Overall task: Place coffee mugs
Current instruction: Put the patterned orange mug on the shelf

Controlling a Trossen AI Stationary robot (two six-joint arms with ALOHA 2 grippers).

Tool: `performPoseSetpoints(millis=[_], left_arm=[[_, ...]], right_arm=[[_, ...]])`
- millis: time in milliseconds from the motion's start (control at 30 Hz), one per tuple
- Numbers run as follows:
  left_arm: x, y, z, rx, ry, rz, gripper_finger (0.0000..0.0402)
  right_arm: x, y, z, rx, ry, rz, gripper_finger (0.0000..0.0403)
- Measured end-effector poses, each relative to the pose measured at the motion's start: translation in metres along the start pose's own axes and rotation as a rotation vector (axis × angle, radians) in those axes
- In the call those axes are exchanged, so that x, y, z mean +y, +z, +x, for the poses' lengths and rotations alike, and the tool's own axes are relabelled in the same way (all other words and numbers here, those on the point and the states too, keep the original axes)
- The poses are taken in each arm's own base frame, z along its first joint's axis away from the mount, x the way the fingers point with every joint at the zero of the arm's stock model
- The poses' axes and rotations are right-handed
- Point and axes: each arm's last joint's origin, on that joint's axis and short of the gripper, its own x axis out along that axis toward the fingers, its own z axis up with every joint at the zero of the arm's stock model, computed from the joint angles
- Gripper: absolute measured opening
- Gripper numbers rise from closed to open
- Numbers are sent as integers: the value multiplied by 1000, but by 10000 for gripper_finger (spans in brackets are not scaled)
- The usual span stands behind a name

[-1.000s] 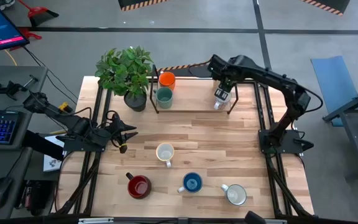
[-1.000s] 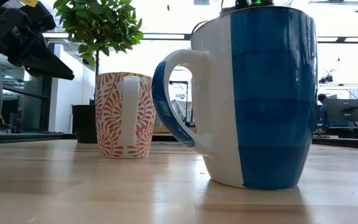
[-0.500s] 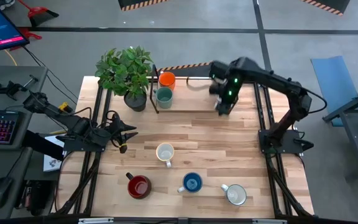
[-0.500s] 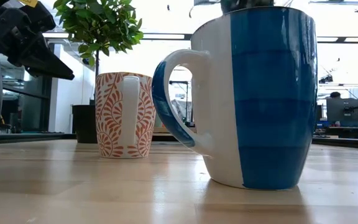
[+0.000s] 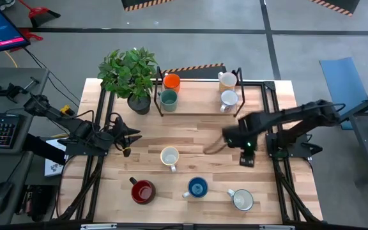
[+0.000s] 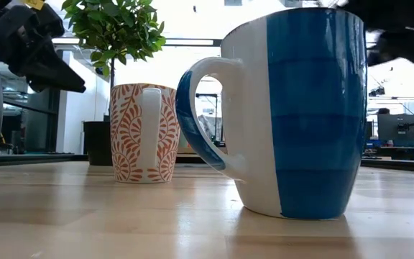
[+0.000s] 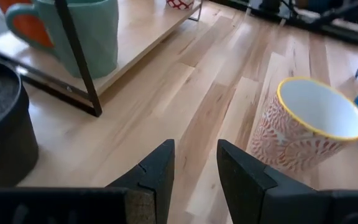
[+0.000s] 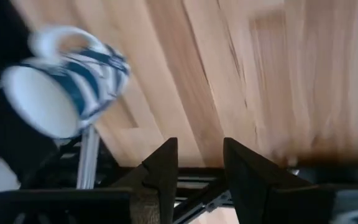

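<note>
Four coffee mugs stand on a low rack at the far side: orange, teal, cream and white. Another four stand on the table: a cream one with a red leaf pattern, red, blue and blue-and-white striped. My right gripper hangs open over the table's right part, above bare wood, with the striped mug off to one side. My left gripper waits open at the left, pointing at bare wood between the rack and the patterned mug.
A potted plant in a dark pot stands at the far left, beside the rack's dark frame. Bare wood lies between the rack and the row of mugs near the front edge. In the low view the blue mug fills the foreground.
My right gripper has swung from the right end of the rack toward the table's near edge, sinking a little and tipping steeply downward. The cream and white mugs on the rack, which the arm partly covered, now show. The gap between its fingers is unchanged.
</note>
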Motion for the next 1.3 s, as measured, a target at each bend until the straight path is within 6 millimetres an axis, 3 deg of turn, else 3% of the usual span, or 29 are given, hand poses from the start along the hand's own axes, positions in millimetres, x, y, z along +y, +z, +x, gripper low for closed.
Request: performPoseSetpoints(millis=[233, 367, 500, 700, 900, 1133, 1300], left_arm=[[-12, 16, 0, -118, -111, -97, 110], [-23, 34, 3, -257, -184, -58, 110], [-33, 54, 14, -244, -185, 16, 110], [-53, 87, 45, -1, -189, 189, 110], [-70, 103, 76, 310, -133, 299, 110], [-90, 109, 103, 419, -141, 330, 110], [-97, 96, 120, 512, -182, 340, 110]], right_arm=[[-3, -55, 35, 44, -74, 274, 94], [-8, -83, 39, 8, -79, 404, 80], [-8, -99, 39, -128, -57, 435, 74], [-3, -106, 33, -374, -16, 346, 73], [0, -106, 34, -496, -83, 187, 73], [0, -105, 33, -555, -138, 110, 73], [-1, -105, 32, -577, -163, 83, 73]])
